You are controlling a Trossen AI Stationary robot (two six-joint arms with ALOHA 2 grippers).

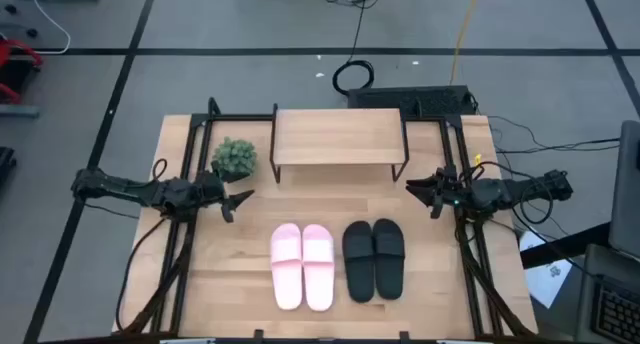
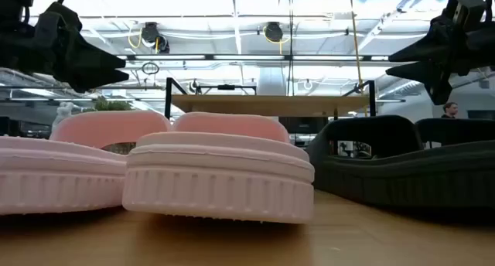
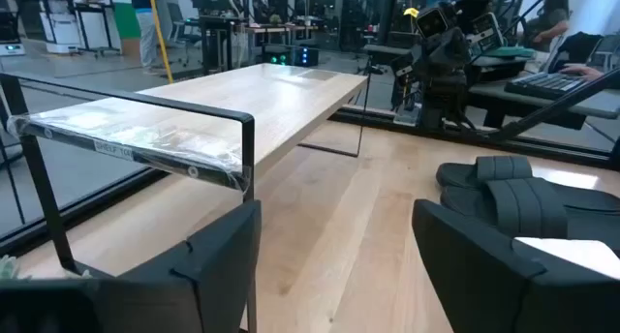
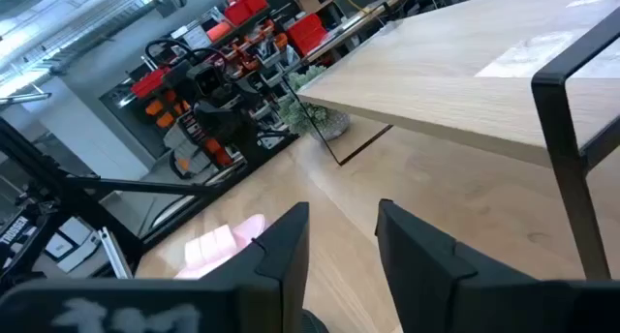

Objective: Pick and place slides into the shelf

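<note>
While both pincers gape empty | slides (image 1: 338, 263) between, nearer front | shelf (image 1: 338, 137) behind

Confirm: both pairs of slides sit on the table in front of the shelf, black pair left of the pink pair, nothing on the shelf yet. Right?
Not quite. In the high view the pink pair lies on the left and the black pair on the right. The rest holds: both pairs sit on the table in front of the shelf, which carries nothing.

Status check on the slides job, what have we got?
Left tool open, empty, near plant. Right tool open, empty. Pink slides and black slides on table; shelf bare.
</note>
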